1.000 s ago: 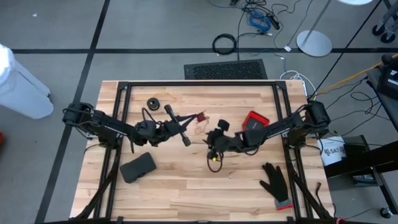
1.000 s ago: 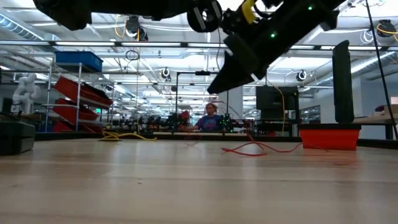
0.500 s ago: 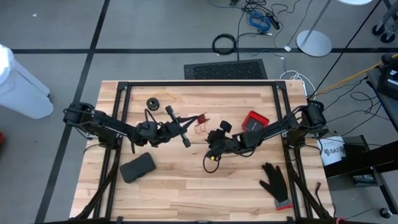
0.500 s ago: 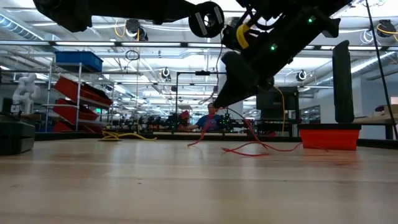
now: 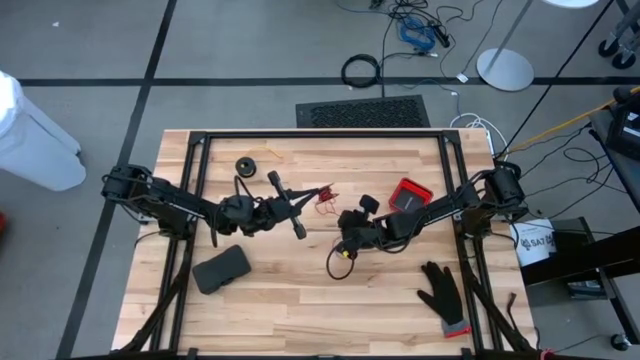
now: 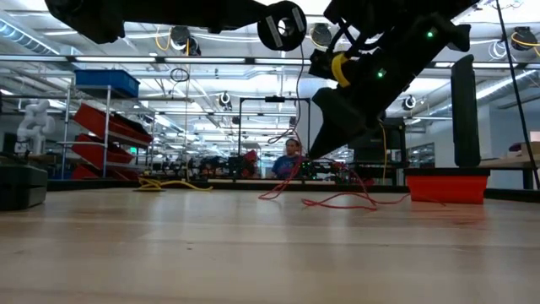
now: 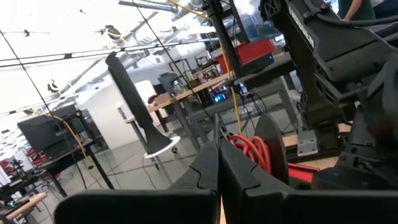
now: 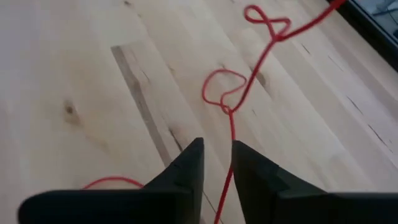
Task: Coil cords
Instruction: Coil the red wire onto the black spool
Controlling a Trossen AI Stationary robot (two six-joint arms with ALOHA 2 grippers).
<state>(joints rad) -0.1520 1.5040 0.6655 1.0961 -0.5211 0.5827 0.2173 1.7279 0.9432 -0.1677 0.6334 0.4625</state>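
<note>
A thin red cord (image 8: 231, 102) trails in loose loops across the pale wooden tabletop, running between two dark fingers in the right wrist view. From above, the red tangle (image 5: 325, 196) lies near the table's centre, toward twelve o'clock. A small black round spool (image 5: 246, 165) sits flat at about ten o'clock, apart from it.

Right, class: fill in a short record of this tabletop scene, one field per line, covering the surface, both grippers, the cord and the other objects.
surface: pale wooden plank table
left gripper: shut, holding a black round spool wound with red cord
right gripper: above the table, fingers narrowly apart with the thin red cord running between them
cord state: loose loops lying on the wood
other objects: red box; black glove; black flat pouch; second black spool
</note>
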